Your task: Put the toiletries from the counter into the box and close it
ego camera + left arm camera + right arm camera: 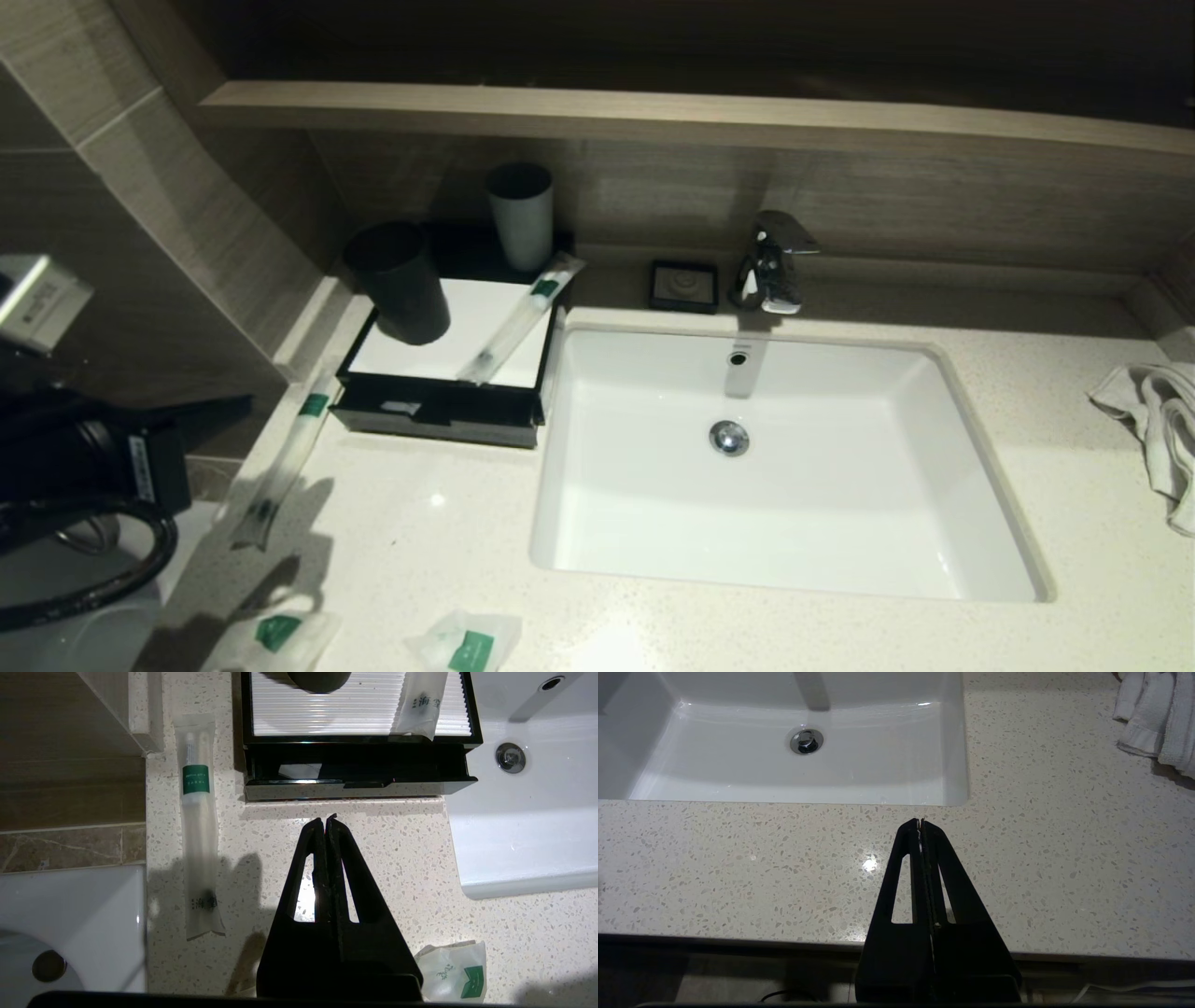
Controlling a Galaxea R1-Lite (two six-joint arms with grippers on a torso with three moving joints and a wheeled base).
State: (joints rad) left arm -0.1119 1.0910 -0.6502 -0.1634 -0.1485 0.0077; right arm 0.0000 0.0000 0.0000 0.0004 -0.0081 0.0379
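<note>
The black box (pixel 439 411) with a white top panel stands left of the sink, its front drawer (pixel 355 772) pulled out a little. One long packet (pixel 518 317) lies across the box top. Another long packet (pixel 289 457) lies on the counter (pixel 420 532) left of the box, also in the left wrist view (pixel 198 826). Two small pouches (pixel 271 639) (pixel 467 644) lie at the counter's front edge; one shows in the left wrist view (pixel 455 973). My left gripper (pixel 325 820) is shut and empty above the counter in front of the drawer. My right gripper (pixel 920 822) is shut and empty over the front counter.
A black cup (pixel 400 280) stands on the box top and a grey cup (pixel 520 215) behind it. A soap dish (pixel 684 285) and tap (pixel 770 261) are behind the white sink (pixel 971 420). A white towel (pixel 1153 420) lies at the right. A wooden shelf (pixel 653 107) runs above.
</note>
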